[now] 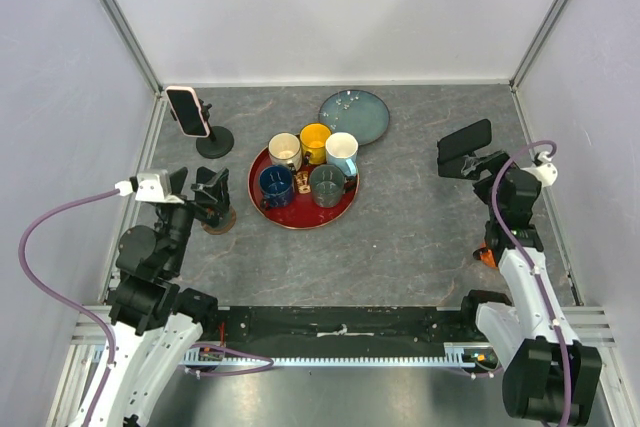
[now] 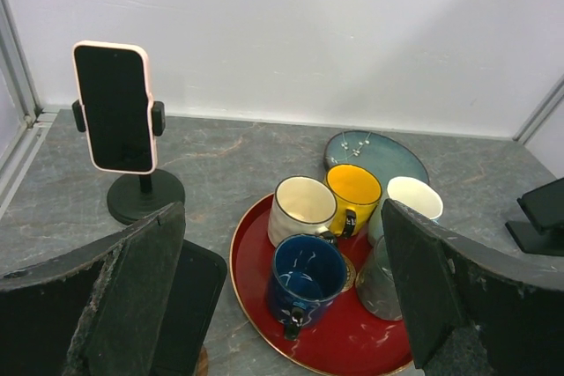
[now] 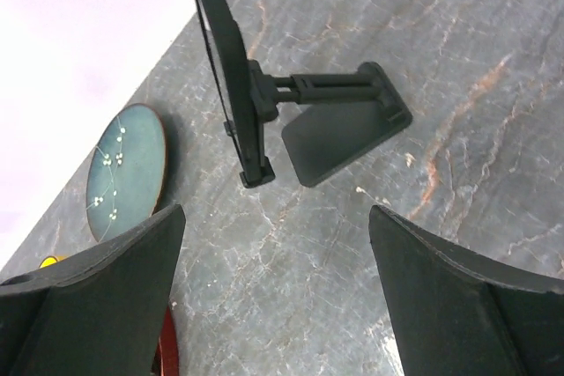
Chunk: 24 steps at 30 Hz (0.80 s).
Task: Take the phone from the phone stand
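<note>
A phone in a pink case (image 1: 187,111) stands upright, clamped in a black round-base phone stand (image 1: 214,142) at the far left of the table. The left wrist view shows its dark screen (image 2: 115,107) above the stand's base (image 2: 145,195). My left gripper (image 1: 210,194) is open and empty, nearer than the stand and to its right, apart from it (image 2: 282,305). My right gripper (image 1: 482,164) is open and empty at the far right (image 3: 278,297).
A red tray (image 1: 300,219) holds several mugs beside my left gripper. A teal plate (image 1: 355,114) lies behind it. A second black folding stand (image 1: 464,145) stands empty by my right gripper (image 3: 264,103). A brown disc (image 1: 218,224) lies under my left fingers.
</note>
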Tool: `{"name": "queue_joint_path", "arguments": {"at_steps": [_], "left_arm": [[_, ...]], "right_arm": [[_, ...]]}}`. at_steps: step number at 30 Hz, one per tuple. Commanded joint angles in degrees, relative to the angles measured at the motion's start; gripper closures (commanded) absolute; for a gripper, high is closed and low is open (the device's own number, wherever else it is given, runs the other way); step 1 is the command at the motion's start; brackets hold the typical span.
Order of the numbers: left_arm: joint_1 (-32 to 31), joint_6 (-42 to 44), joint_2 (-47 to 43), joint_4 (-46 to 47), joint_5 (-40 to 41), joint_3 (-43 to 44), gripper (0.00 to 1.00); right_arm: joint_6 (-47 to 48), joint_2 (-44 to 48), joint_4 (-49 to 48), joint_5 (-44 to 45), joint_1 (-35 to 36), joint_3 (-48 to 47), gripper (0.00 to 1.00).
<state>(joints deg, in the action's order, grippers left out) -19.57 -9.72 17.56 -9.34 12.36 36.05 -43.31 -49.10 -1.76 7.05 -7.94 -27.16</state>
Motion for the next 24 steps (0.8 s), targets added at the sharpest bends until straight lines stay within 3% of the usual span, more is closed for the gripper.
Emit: {"name": "queue_joint_path", "arguments": {"at_steps": [1, 6, 12, 24], "left_arm": [[0.4, -1.8, -1.1, 1.5, -1.6, 0.4, 0.01], [0.4, -1.8, -1.6, 1.6, -1.3, 0.2, 0.01], [0.4, -1.9, -1.3, 1.5, -1.5, 0.2, 0.01], [0.2, -2.9, -1.8, 1.5, -2.5, 0.2, 0.01]], "right_arm": [[3.3, -0.3, -4.8, -2.2, -0.2, -3.2, 0.07], [4.7, -5.7, -6.1, -5.6, -0.8, -6.8, 0.07], [3.4, -6.0, -8.8, -7.0, -2.1, -7.8, 0.08], [-2.0, -6.5, 1.5, -3.7, -12.0, -17.7, 0.06]]}}
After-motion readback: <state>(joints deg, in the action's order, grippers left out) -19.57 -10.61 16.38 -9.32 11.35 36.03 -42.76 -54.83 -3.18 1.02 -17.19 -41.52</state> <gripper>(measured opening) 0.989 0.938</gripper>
